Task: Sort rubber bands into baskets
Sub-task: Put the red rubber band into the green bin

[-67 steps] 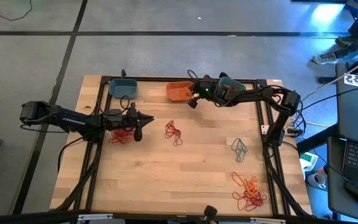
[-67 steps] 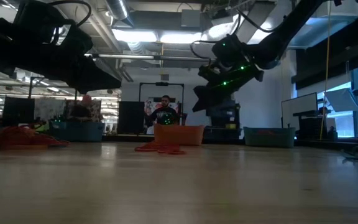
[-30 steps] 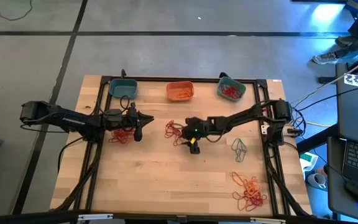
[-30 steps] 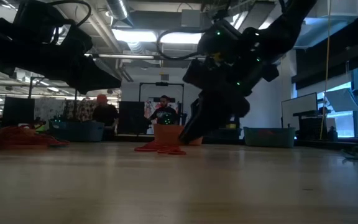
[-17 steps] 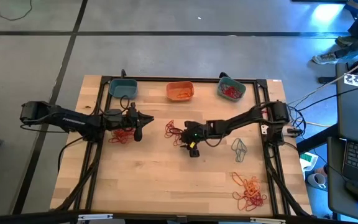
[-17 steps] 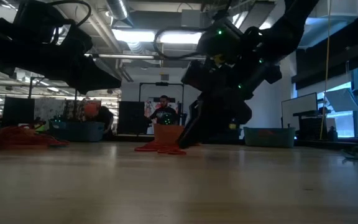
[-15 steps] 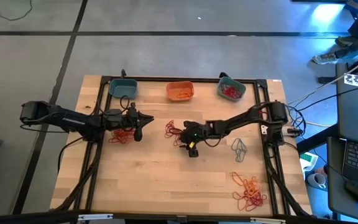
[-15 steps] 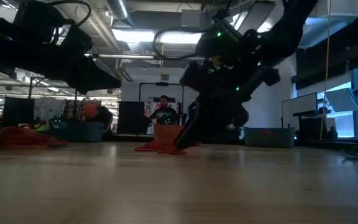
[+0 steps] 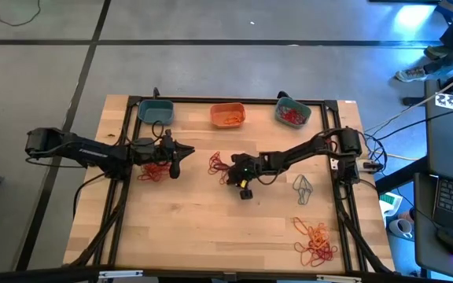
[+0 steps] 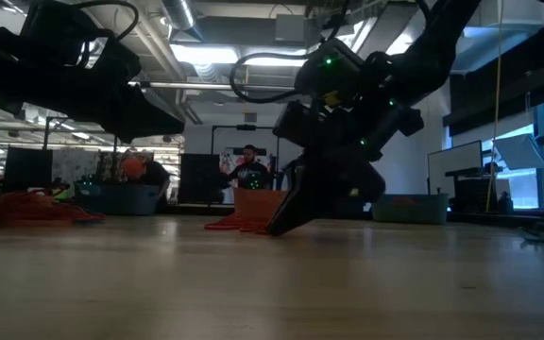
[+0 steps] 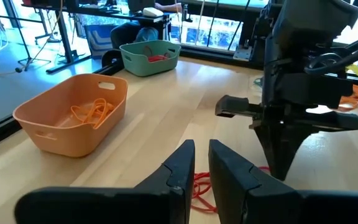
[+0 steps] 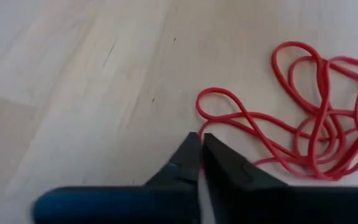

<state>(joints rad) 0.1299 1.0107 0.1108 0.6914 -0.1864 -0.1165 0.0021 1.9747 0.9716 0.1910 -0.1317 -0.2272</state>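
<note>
Wooden boards make up the table (image 9: 211,228), and three baskets sit along its far edge: a blue one (image 9: 155,111), an orange one (image 9: 228,115) with orange bands in it, and a teal one (image 9: 292,112) with red bands in it. In the middle of the table lies a tangle of red rubber bands (image 12: 316,124). The right gripper (image 12: 201,144) is down at the table at the edge of that tangle, and its fingers are pressed together. It looks like it is pinching at one red loop, but I cannot tell if a band is really caught. The left gripper (image 11: 201,163) waits over another red bunch (image 9: 152,171) on the left side, with its fingers almost together and nothing between them. Grey bands (image 9: 302,189) and orange bands (image 9: 316,240) lie further right. Next, I think the right arm should lift slowly, check that a red band comes up, and carry it to the teal basket.
</note>
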